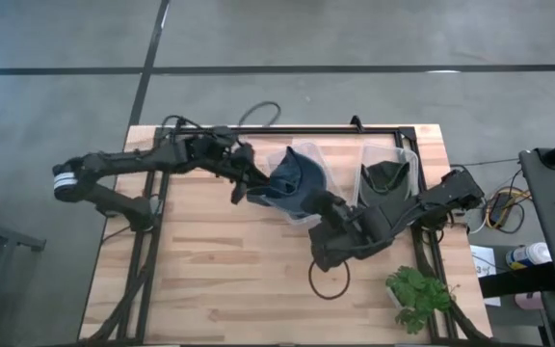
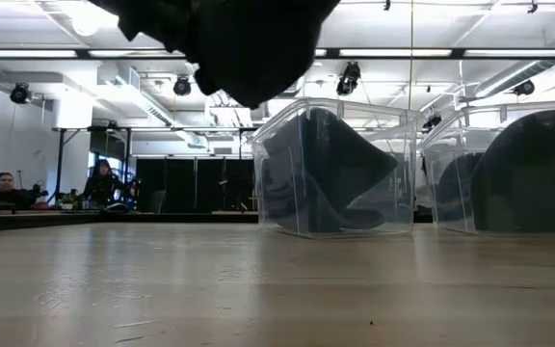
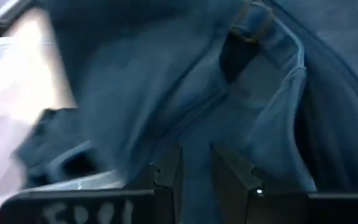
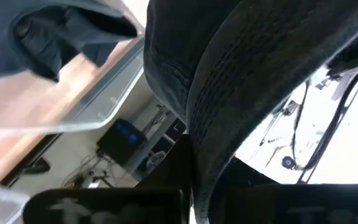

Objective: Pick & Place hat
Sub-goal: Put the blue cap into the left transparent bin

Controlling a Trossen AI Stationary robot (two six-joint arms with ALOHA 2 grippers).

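Observation:
A blue hat sits in the left clear bin, also seen in the low view. My left gripper reaches over that bin's left rim and is part open at another blue hat. That hat hangs from my right gripper over the bin, high above the table. My right gripper is shut on it. Another dark hat rests in the right clear bin. My left gripper is at the raised blue hat's cloth with its two fingers part open, coming slanting down from the table's left. The hat's body is held up above the bin. My right gripper pinches the raised blue hat's stitched brim between its fingers. The hat is lifted clear of the table.
A cable loop of the right arm hangs near the right gripper. A small green plant stands at the table's near right corner. Cables lie at the far edge. People sit in the room behind.

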